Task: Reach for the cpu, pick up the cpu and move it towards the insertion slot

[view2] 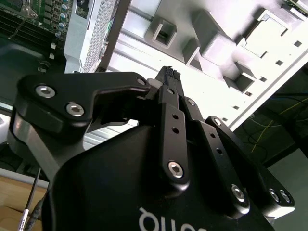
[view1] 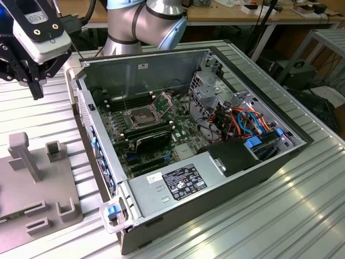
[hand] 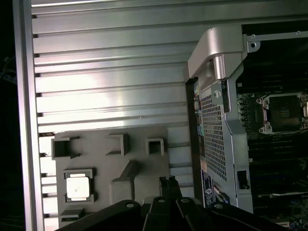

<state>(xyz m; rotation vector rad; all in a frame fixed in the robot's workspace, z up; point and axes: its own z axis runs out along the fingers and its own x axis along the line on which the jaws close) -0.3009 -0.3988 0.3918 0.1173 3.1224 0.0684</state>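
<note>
- Shut tight and holding nothing, the gripper (view2: 168, 72) hangs near the grey tray (hand: 139, 144).
- One tray pocket holds the cpu (hand: 78, 186), apart from the gripper.
- Thin strip of table (hand: 178, 149), then the open computer case (view1: 242, 178) with the insertion slot (view1: 139, 116) inside.

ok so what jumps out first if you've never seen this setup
The open grey metal computer case sits on the ribbed aluminium table, its green motherboard bare around the square silver-framed insertion slot. In the first wrist view the small silvery square cpu rests in a grey fixture tray beside the case, and the black gripper hangs near that tray, clear of the cpu.
</note>
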